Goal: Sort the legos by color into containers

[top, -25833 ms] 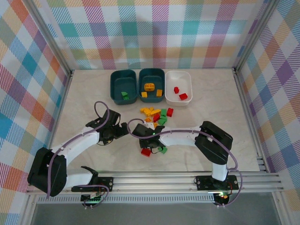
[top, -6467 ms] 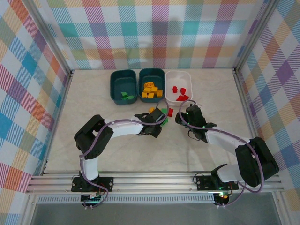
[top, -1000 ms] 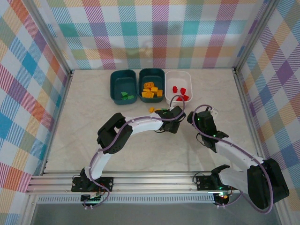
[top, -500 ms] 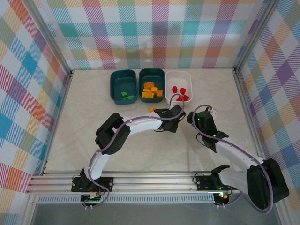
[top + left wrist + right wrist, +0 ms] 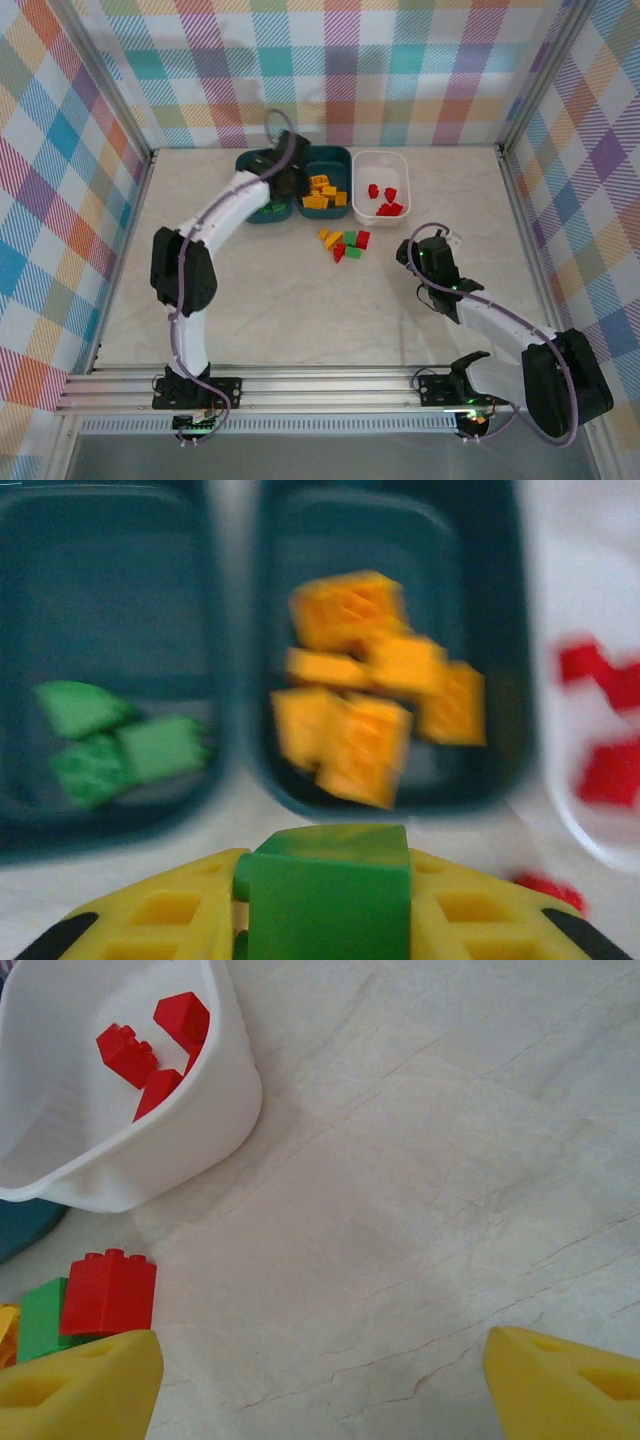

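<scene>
My left gripper (image 5: 289, 180) hangs over the near edge of the two dark teal containers, shut on a green lego (image 5: 330, 892) that sits between its yellow fingers. Beyond it, the left teal container (image 5: 110, 825) holds green legos (image 5: 110, 745), the middle teal container (image 5: 300, 800) yellow-orange legos (image 5: 370, 710), and the white container (image 5: 382, 170) red legos (image 5: 385, 200). A few loose red, yellow and green legos (image 5: 345, 243) lie on the table in front of the containers. My right gripper (image 5: 408, 250) is open to the right of that pile, over bare table (image 5: 320, 1390).
In the right wrist view, a red lego (image 5: 108, 1290) and a green lego (image 5: 38, 1320) lie just in front of the white container (image 5: 190, 1130). Checked walls close the table at the back and sides; metal rails run along the near edge.
My left arm has risen from the loose pile and swung back and left to the teal containers, carrying the green lego. The right arm has hardly moved.
</scene>
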`<state>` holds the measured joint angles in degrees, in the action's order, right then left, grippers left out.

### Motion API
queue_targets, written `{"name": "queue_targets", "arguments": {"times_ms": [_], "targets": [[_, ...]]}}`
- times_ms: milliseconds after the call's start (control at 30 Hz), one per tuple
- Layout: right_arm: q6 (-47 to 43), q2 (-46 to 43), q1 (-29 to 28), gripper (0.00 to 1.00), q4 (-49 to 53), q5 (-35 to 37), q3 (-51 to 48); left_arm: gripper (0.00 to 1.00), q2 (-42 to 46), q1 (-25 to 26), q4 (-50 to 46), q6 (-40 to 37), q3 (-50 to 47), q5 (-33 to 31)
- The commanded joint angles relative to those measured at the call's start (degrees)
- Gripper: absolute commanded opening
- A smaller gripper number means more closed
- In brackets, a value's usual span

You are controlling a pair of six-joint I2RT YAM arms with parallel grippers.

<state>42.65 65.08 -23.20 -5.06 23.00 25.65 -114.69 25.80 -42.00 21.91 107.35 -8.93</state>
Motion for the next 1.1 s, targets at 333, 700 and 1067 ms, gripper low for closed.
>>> {"name": "queue_targets", "arguments": {"times_ms": [333, 700, 1067], "targets": [[-2.5, 8.4, 0.3, 0.84, -3.4, -6.1, 2.6, 0.40, -14.4, -11.9, -11.1, 3.6, 11.5, 9.0], [-4.7, 20.1, -0.6, 0.85, 0.5, -18.6, 16.3, 0.83, -8.1, -13.1, -9.8, 2.3, 13.3, 11.7], [-4.6, 35.6, -3.0, 0.83, 8.2, -20.0, 31.1, 0.85, 22.8, -11.9, 11.8, 13.3, -35.6, 17.5]]}}
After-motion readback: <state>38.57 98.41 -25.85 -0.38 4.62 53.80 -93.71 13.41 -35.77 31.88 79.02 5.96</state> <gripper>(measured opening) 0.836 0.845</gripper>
